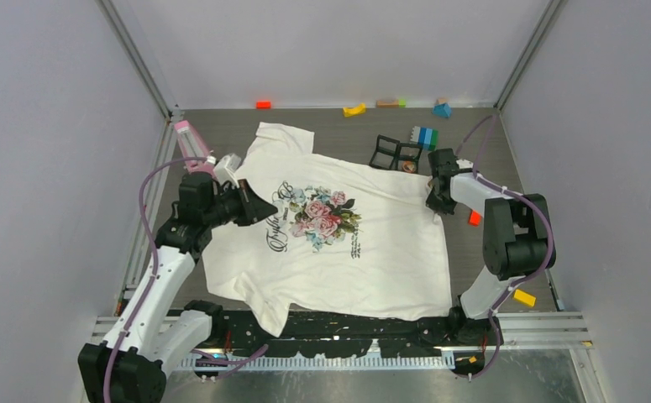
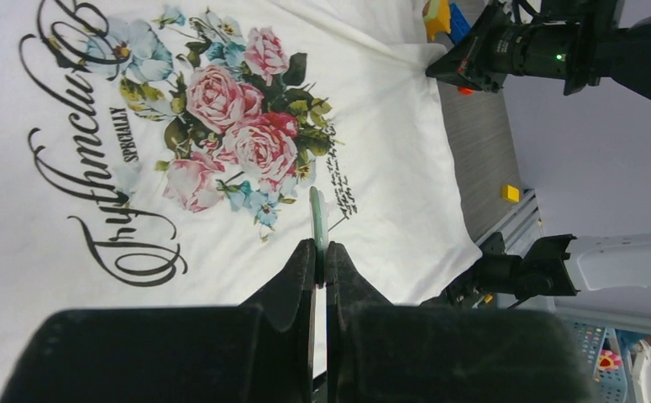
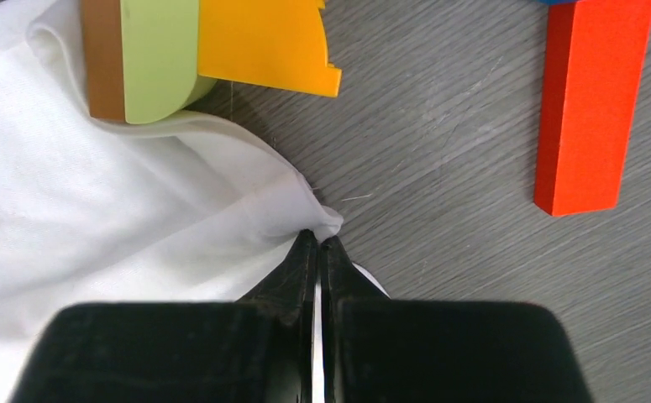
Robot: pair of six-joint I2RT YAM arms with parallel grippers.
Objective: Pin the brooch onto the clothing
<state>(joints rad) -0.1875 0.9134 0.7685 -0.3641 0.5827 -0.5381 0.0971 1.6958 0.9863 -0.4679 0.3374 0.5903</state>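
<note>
Left wrist alone shows left gripper pinching brooch over clothing.

The thin pale-green disc pinched edge-on in the left pincer shows no face — brooch or not, I cannot tell — and the white rose-print T-shirt runs off the left wrist view's top and left edges.

The T-shirt reads as soft, matt white cloth, rumpling into folds at the left of the right wrist view. The table under it is grey wood-grain, matt and finely scratched. At upper right the red block is smooth and evenly coloured. The left gripper looks like matt black plastic. The brooch shows a pale green, faintly glossy edge.
</note>
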